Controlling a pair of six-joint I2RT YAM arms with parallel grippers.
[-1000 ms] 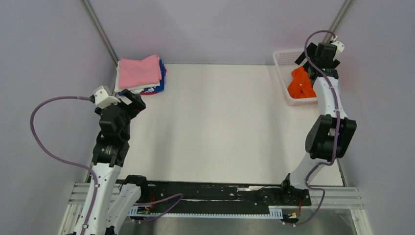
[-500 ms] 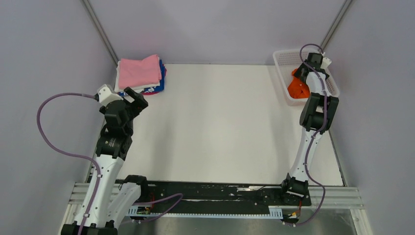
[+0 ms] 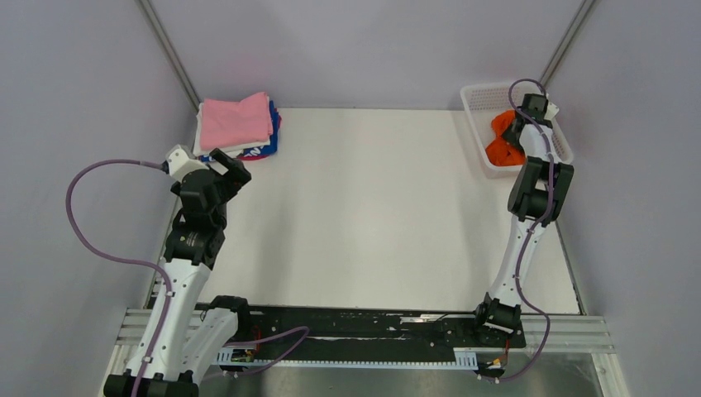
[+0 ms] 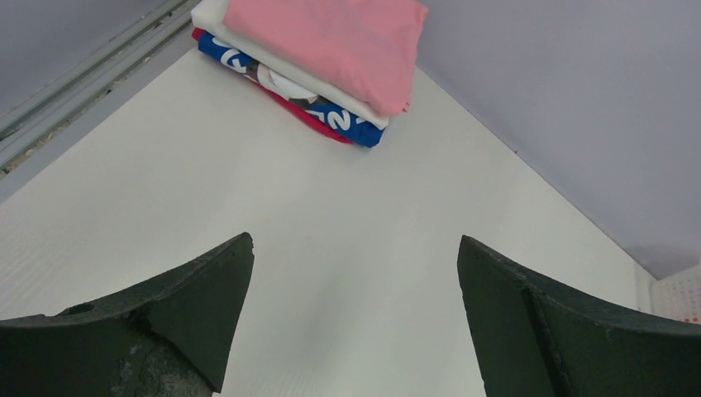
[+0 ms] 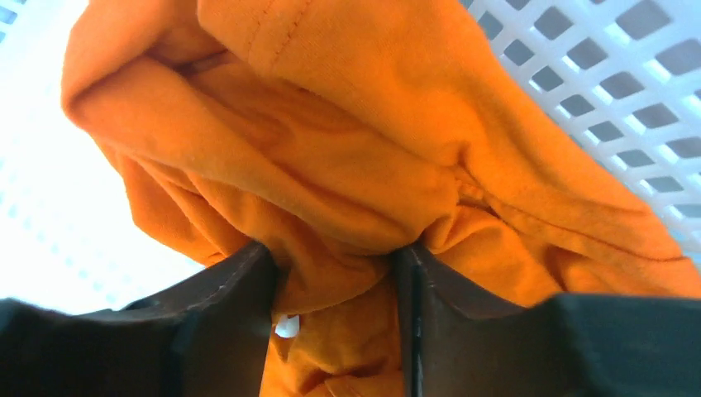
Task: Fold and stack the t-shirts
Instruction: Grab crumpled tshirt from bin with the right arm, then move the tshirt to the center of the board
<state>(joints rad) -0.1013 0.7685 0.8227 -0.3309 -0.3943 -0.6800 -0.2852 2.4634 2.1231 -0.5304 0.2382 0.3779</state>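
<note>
Orange t-shirt (image 3: 498, 150) lengthwise in basket (image 3: 488, 98)

A white, matte table (image 3: 372, 207) is seen across the middle of the top view, and two things are carried directly on it. At the upper left of the frame, a stack of folded t-shirts (image 3: 238, 131) is set in the table's far left corner. A pink shirt (image 3: 236, 120) is laid on top, a white shirt (image 4: 208, 16) beneath it, then a blue shirt with white print (image 4: 364, 132). A red edge (image 4: 310, 120) is seen lowest, against the surface. At the upper right of the frame, a white mesh basket (image 3: 477, 101) is placed in the far right corner. The two are kept well apart, with bare tabletop between them.
</note>
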